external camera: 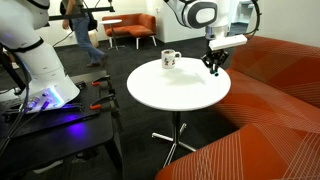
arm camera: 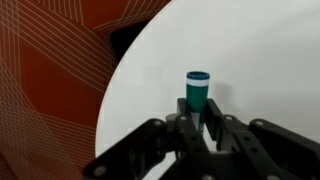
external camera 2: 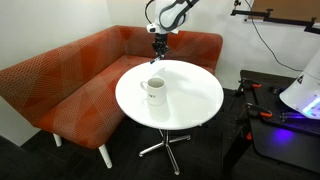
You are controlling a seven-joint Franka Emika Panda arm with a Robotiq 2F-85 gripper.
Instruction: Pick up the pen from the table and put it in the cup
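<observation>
In the wrist view my gripper (arm camera: 197,122) is shut on the teal pen (arm camera: 197,92), which sticks out ahead of the fingers over the white table top (arm camera: 260,60). In both exterior views the gripper (external camera: 215,66) (external camera 2: 158,56) hangs at the far edge of the round white table (external camera: 190,92) (external camera 2: 190,100), near the sofa. The white cup (external camera: 169,61) (external camera 2: 154,90) stands upright on the table, apart from the gripper. The pen is just a small teal piece at the fingertips in the exterior views.
An orange sofa (external camera: 275,75) (external camera 2: 70,70) curves round the table. A dark workbench (external camera: 50,125) (external camera 2: 285,130) with a white robot base stands beside it. A person (external camera: 78,30) and an orange chair (external camera: 135,30) are in the background.
</observation>
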